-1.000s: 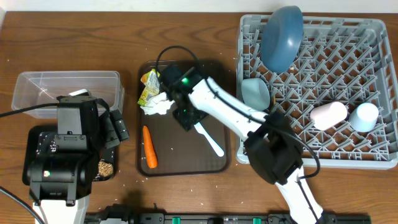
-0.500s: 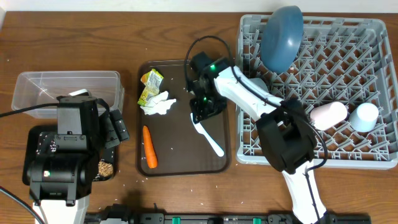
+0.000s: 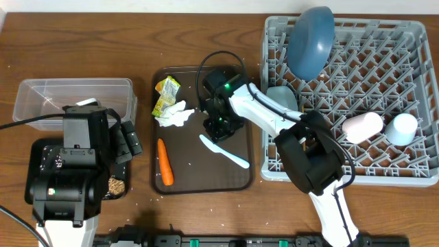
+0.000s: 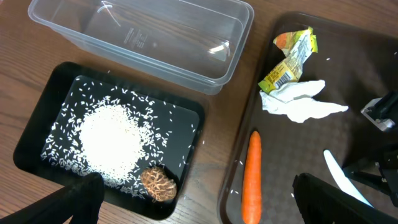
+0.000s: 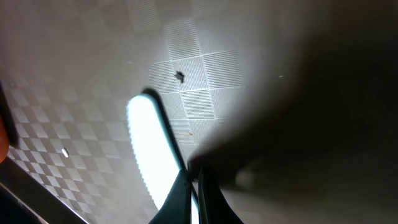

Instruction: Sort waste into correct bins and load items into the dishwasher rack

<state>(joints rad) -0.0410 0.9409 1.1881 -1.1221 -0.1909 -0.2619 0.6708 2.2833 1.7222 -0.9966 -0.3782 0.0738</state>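
Utensil on tray: right jaws at its upper-left end.
We record its long axis running toward the tray's lower-right corner; right jaws clenched, hold unclear; left jaws released, farther off.

This is a robotics lab dressed as a kitchen clean-up station: a left arm and a right arm stand at a plain wooden bench, and a black cable trails over the wood far to the left of the right gripper. A grey dishwasher rack sits straight on the bench just right of that gripper, holding tableware. A brown serving tray lies beneath the gripper. Well off to its left, a clear plastic box and a black tray of rice are laid out as sorting stations.
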